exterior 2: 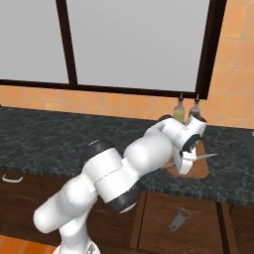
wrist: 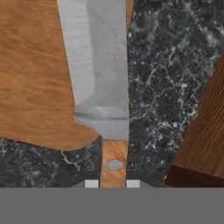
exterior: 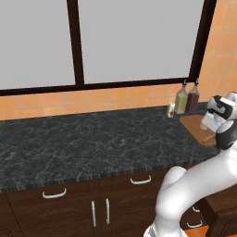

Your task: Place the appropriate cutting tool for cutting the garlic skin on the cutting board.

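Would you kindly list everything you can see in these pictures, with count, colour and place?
knife: one, grey blade with a wooden handle, held in the gripper, blade lying over the board's edge and the counter.
cutting board: one, reddish-brown wood, on the counter at the right.
bottles: two, one yellowish and one dark, against the wall behind the board.
small jar: one, pale with a red patch, left of the bottles.
countertop: one, dark speckled stone, along the tiled wall.
cabinets: dark brown with pale handles, under the counter.
peeler: one, grey, in front of the cabinets below the board; what it rests on is unclear.
window: grey panes, dark frame, above the counter.
gripper: one, shut on the knife handle.
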